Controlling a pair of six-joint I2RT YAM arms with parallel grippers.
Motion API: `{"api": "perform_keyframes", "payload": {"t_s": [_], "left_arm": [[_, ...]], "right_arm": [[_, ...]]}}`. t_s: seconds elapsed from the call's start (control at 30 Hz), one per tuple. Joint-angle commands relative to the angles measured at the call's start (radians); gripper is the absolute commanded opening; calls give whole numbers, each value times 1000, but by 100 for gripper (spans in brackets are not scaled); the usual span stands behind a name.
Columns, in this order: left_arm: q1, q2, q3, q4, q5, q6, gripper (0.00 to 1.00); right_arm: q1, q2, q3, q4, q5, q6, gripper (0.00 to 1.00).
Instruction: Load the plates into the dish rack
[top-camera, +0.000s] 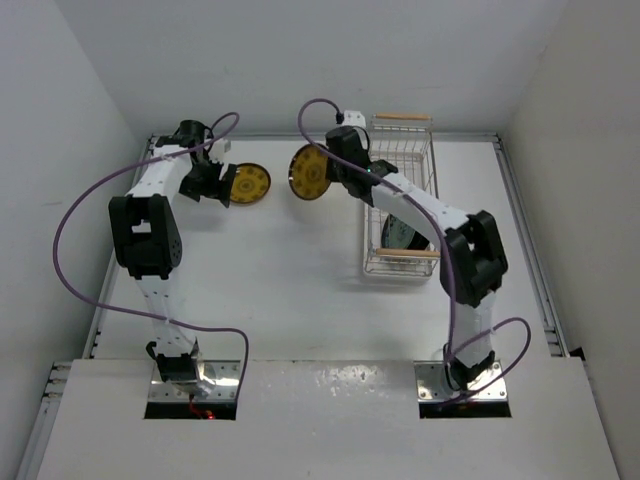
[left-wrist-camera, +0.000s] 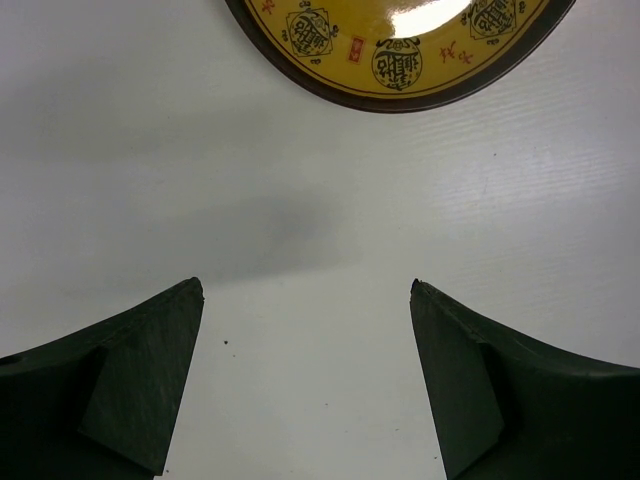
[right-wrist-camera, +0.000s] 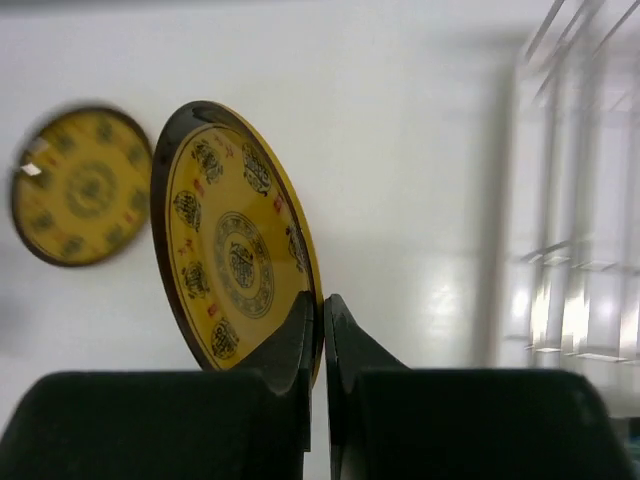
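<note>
while gripping a yellow plate (right-wrist-camera: 232, 255) edge-on between right fingers (right-wrist-camera: 285, 352), hovering spread left fingers (left-wrist-camera: 140, 370) just short of another plate (left-wrist-camera: 400, 55).

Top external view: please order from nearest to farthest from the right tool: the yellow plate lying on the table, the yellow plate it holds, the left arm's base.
1. Held yellow plate: clamped in the right tool, upright.
2. Lying yellow plate: flat, farther left.
3. Left arm's base: bottom left, near edge.
</note>
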Motion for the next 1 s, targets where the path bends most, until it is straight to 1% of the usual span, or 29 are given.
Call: {"api": "perform_keyframes", "payload": {"t_s": [0.0,0.03,0.07,0.1,0.13,0.17,0.2,0.23,0.27,0.3,0.33,0.4,0.47,0.5,0.6,0.63,0.67,0.7,0.73,0.77,0.8,0.83,0.9,0.97], "left_arm": [[-2,-52,-7,11,11,-7,89],[-2,-52,-7,11,11,-7,89],[-2,-52,2,11,11,-7,89],[-2,-52,2,11,11,-7,89],[-2,-52,2,11,11,-7,89],[-2,-52,2,11,20,-7,89],[-2,-43,2,11,20,-7,89],[-2,-43,2,11,20,-7,89],[-2,-43,2,11,20,-7,89],[-2,-43,2,11,20,-7,89],[-2,-32,2,11,20,-7,89],[-2,-32,13,11,20,-7,89],[-2,-23,24,11,20,-7,89],[-2,-23,33,11,20,-7,89],[-2,-14,42,11,29,-7,89],[-2,-5,42,11,29,-7,89],[-2,-5,42,11,29,-7,89],[-2,-5,42,11,29,-7,89],[-2,-5,42,2,29,-7,89],[-2,-5,42,2,29,-7,89],[-2,-5,42,2,29,-7,89],[-2,-5,42,2,29,-7,89],[-2,-5,42,2,29,-7,89],[-2,-5,42,2,29,-7,89]], "right_arm": [[48,-182,-15,159,199,-207,0],[62,-244,-41,168,296,-303,0],[70,-268,-55,189,331,-333,0],[78,-288,-71,199,365,-397,0],[81,-330,-131,211,486,-458,0],[107,-370,-154,266,529,-526,0],[113,-413,-233,294,616,-564,0],[127,-432,-259,342,705,-637,0],[133,-468,-289,367,772,-687,0],[137,-504,-344,410,799,-704,0],[142,-521,-399,413,843,-709,0],[153,-579,-472,397,889,-687,0],[167,-608,-522,360,928,-613,0],[173,-621,-527,264,926,-576,0],[179,-622,-518,93,910,-378,0],[179,-618,-509,28,900,-344,0],[182,-610,-506,-34,899,-275,0],[185,-596,-500,-59,908,-250,0],[185,-590,-489,-139,914,-226,0],[188,-587,-478,-169,917,-203,0],[188,-578,-471,-194,914,-128,0],[194,-560,-467,-261,910,-106,0],[206,-543,-457,-289,905,-33,0],[217,-507,-449,-371,919,35,0]]}}
